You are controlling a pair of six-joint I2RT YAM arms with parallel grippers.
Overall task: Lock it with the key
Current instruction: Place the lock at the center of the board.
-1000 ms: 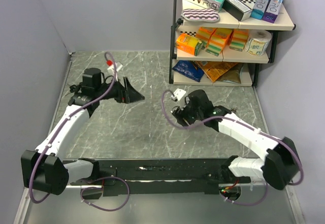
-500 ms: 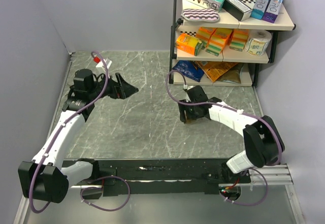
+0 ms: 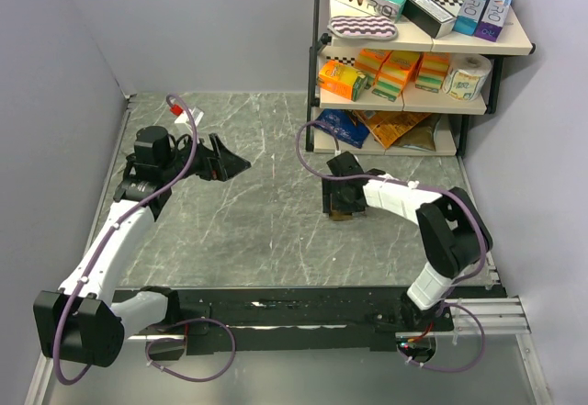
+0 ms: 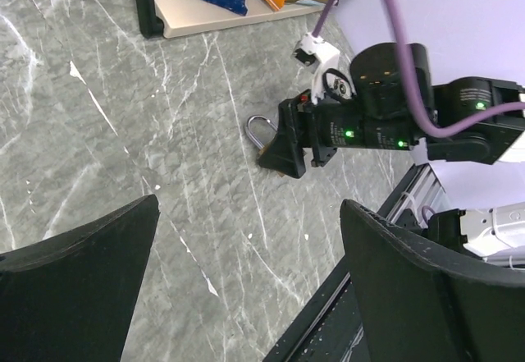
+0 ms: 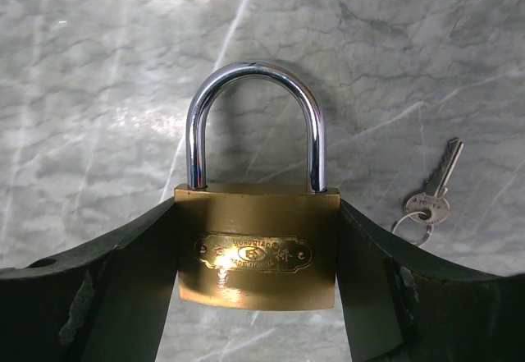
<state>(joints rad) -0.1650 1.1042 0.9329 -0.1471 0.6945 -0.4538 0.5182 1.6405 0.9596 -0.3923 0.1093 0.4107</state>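
Between the right gripper's fingers sits the brass padlock, clamped on both sides, key on the marble table just beside one finger, left gripper spread wide, well apart.

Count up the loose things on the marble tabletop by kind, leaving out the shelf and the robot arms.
Padlock: 1
Key: 1
Total: 2

Over the marble table, right gripper low near the stocked shelf, left gripper well apart.
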